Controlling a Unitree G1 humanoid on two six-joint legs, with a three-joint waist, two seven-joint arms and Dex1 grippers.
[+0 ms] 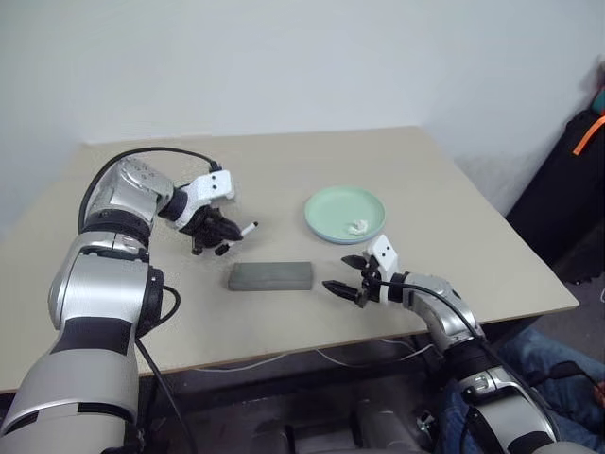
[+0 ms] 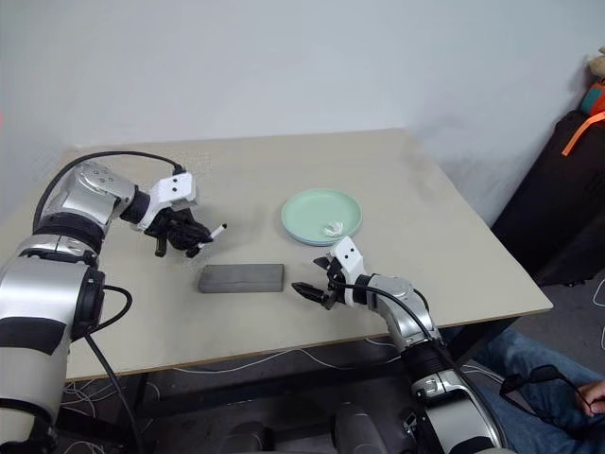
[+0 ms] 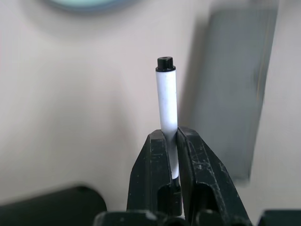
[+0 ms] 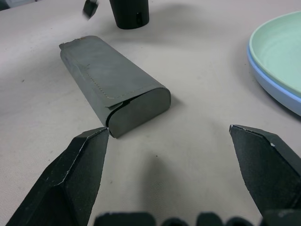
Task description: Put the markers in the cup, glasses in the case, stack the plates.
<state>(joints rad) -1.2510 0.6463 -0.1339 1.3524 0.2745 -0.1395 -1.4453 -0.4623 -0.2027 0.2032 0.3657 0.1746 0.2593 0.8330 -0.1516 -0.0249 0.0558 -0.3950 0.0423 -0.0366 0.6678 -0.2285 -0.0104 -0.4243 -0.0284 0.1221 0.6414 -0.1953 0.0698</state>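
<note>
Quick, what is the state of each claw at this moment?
Left claw: closed, holding a marker.
Right claw: open, holding nothing.

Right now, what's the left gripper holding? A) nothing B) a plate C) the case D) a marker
D: the left gripper is shut on a marker, its white barrel sticking out past the fingers; the case lies on the table and the plates sit stacked beyond it.
</note>
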